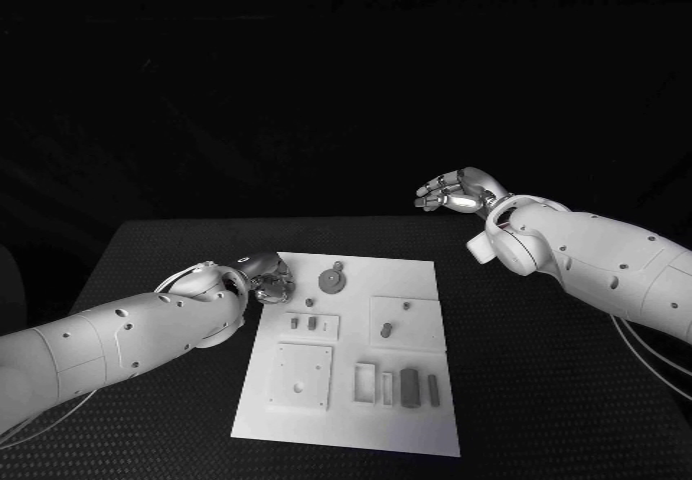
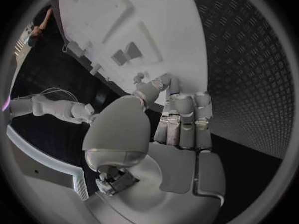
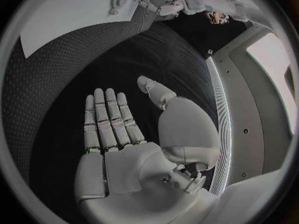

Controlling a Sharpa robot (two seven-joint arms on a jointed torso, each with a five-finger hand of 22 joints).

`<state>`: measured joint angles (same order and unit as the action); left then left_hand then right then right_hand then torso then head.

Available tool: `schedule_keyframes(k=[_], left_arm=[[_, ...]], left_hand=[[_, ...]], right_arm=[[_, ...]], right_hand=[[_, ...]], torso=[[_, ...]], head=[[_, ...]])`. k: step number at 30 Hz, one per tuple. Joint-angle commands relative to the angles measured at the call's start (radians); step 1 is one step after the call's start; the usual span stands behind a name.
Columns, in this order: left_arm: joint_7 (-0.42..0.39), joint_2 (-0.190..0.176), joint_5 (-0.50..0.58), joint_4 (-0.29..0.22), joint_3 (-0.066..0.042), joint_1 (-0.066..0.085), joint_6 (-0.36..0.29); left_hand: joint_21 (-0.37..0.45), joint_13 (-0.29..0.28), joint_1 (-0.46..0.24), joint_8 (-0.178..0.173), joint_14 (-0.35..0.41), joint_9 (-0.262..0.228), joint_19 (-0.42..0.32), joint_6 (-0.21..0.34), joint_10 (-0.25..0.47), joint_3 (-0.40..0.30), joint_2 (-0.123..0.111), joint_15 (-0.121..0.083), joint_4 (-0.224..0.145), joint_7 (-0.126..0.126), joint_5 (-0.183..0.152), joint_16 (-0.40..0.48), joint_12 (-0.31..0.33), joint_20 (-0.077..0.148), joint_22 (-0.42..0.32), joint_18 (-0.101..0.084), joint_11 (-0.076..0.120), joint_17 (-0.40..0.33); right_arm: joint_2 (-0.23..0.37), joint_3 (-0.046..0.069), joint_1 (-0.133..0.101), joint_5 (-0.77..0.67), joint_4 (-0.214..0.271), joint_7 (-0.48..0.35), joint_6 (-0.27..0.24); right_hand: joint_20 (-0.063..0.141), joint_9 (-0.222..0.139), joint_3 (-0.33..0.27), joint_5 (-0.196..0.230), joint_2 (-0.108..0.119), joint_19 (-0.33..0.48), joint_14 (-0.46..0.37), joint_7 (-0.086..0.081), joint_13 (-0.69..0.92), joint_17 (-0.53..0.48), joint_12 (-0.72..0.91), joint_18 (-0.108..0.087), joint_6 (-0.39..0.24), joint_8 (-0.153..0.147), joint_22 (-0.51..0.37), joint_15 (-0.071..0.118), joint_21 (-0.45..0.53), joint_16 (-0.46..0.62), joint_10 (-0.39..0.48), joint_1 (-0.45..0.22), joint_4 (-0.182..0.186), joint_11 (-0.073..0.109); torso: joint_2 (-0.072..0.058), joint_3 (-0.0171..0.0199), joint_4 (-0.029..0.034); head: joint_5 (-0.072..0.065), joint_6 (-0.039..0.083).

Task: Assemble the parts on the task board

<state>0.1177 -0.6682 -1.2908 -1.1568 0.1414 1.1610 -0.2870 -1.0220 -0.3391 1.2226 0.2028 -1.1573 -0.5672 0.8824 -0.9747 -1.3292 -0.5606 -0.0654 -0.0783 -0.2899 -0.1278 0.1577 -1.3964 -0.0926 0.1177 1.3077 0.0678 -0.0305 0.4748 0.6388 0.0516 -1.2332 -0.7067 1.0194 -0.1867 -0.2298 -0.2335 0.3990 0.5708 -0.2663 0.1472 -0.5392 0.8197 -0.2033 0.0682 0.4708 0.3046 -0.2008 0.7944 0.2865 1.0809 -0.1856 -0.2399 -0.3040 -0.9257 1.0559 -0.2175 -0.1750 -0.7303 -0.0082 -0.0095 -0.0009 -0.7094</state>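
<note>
Currently the task board lies flat mid-table, long side running from the near edge toward the far edge. Small grey parts sit on it: a row of slim bars near the board's near right corner, a round disc piece by its far edge, and short pegs in a small plate at the left side.

Handling, as a judgement: parts look rigid, light, smooth plastic or metal. They will skate on the board if pushed sideways. The bars lie low, so take them across the narrow width with thumb and fingertip. The disc wants a pinch on its raised centre or rim.

Left hand sits low at the board's far left corner, just beside the disc. In the left wrist view the fingers lie close together, bent toward the thumb over the board's edge. I cannot tell whether they pinch anything.

Right hand is raised, well apart from the board, over the table's far right area. Right wrist view: palm flat, fingers straight and side by side, thumb out, holding nothing.
</note>
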Motion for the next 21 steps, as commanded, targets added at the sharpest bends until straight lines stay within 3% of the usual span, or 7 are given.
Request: schedule_keyframes(k=[1,6,12,15,16,17,21], left_arm=[[-0.016,0.001,0.253,0.033,-0.003,0.002,-0.058],[-0.035,0.002,0.624,0.072,-0.004,0.016,-0.077],[-0.105,-0.019,0.839,0.065,-0.005,0.028,-0.061],[-0.161,-0.052,0.882,0.033,-0.006,0.039,-0.018],[-0.174,-0.062,0.883,0.022,-0.006,0.046,-0.017],[-0.185,-0.076,0.884,0.006,-0.005,0.054,-0.017],[-0.235,-0.129,0.904,-0.067,-0.005,0.083,-0.025]], left_hand=[[0.006,0.0,-0.014,0.007,0.018,-0.003,-0.005,-0.008,0.014,-0.001,0.002,0.007,0.008,-0.004,-0.004,0.026,0.014,0.051,0.01,0.008,-0.01,-0.011],[0.045,0.002,-0.057,0.012,0.05,-0.007,-0.04,-0.002,0.032,-0.005,0.006,0.02,0.025,-0.011,-0.005,0.078,0.023,0.037,-0.005,-0.001,-0.022,-0.037],[0.089,0.003,-0.1,0.015,0.084,-0.01,-0.069,0.012,0.047,0.002,0.008,0.031,0.041,-0.017,-0.011,0.16,0.023,0.025,-0.023,-0.012,-0.032,-0.075],[0.128,0.004,-0.13,0.015,0.113,-0.011,-0.103,0.024,0.056,0.012,-0.004,0.04,0.048,-0.016,-0.019,0.224,0.022,0.014,-0.038,-0.023,-0.041,-0.102],[0.137,0.004,-0.145,0.013,0.122,-0.01,-0.112,0.029,0.058,0.021,-0.013,0.043,0.051,-0.014,-0.009,0.238,0.023,0.011,-0.041,-0.027,-0.042,-0.107],[0.161,0.004,-0.194,0.011,0.149,-0.01,-0.141,0.04,0.061,0.051,-0.03,0.052,0.061,-0.004,0.026,0.271,0.022,0.003,-0.048,-0.036,-0.047,-0.12],[0.23,0.002,-0.217,0.018,0.198,-0.014,-0.216,0.046,0.063,0.072,-0.047,0.077,0.043,0.003,0.031,0.362,0.019,-0.019,-0.067,-0.063,-0.046,-0.15]], right_arm=[[0.006,0.0,0.003,-0.058,0.011,0.003,0.03],[0.024,0.0,0.009,-0.129,0.036,0.012,0.039],[0.061,-0.001,0.023,-0.241,0.082,0.028,0.029],[0.083,-0.002,0.033,-0.334,0.119,0.042,0.03],[0.088,-0.003,0.034,-0.36,0.129,0.047,0.031],[0.095,-0.004,0.036,-0.388,0.142,0.052,0.033],[0.127,-0.018,0.043,-0.547,0.207,0.105,0.071]], right_hand=[[-0.002,-0.001,0.0,0.008,-0.001,-0.004,0.003,0.002,0.001,-0.001,-0.004,0.003,0.002,0.006,0.002,-0.002,0.006,-0.003,-0.012,0.009,-0.009,0.0],[-0.001,0.001,0.001,0.016,-0.006,-0.02,0.017,0.007,0.002,0.002,0.0,-0.002,0.015,0.014,0.008,0.003,0.003,-0.012,-0.025,0.015,-0.018,0.001],[-0.001,0.001,0.004,0.023,-0.003,-0.06,0.055,0.01,0.001,0.012,0.0,-0.017,0.024,0.019,0.013,0.017,-0.006,-0.035,-0.037,0.023,-0.027,0.003],[0.0,0.001,0.006,0.031,-0.001,-0.094,0.086,0.011,0.002,0.024,0.005,-0.029,0.031,0.022,0.014,0.03,-0.015,-0.054,-0.053,0.03,-0.033,0.009],[0.0,0.001,0.007,0.033,0.0,-0.106,0.096,0.012,0.003,0.028,0.008,-0.033,0.032,0.023,0.015,0.035,-0.018,-0.06,-0.061,0.031,-0.034,0.012],[0.0,0.001,0.007,0.036,0.001,-0.121,0.11,0.013,0.005,0.035,0.013,-0.038,0.032,0.023,0.016,0.042,-0.023,-0.068,-0.073,0.033,-0.036,0.017],[0.003,0.0,0.013,0.057,0.011,-0.195,0.175,0.02,0.008,0.068,0.028,-0.061,0.035,0.024,0.022,0.079,-0.05,-0.107,-0.118,0.038,-0.034,0.037]], torso=[[0.0,0.0002,-0.0007],[0.0,0.0009,-0.0007],[0.001,-0.0002,0.0005],[0.001,-0.0001,-0.0005],[0.001,0.0001,-0.001],[0.001,0.0005,-0.0022],[0.001,0.001,-0.0005]], head=[[-0.001,0.003],[-0.004,0.008],[-0.012,0.017],[-0.026,0.024],[-0.03,0.026],[-0.033,0.028],[-0.039,0.032]])
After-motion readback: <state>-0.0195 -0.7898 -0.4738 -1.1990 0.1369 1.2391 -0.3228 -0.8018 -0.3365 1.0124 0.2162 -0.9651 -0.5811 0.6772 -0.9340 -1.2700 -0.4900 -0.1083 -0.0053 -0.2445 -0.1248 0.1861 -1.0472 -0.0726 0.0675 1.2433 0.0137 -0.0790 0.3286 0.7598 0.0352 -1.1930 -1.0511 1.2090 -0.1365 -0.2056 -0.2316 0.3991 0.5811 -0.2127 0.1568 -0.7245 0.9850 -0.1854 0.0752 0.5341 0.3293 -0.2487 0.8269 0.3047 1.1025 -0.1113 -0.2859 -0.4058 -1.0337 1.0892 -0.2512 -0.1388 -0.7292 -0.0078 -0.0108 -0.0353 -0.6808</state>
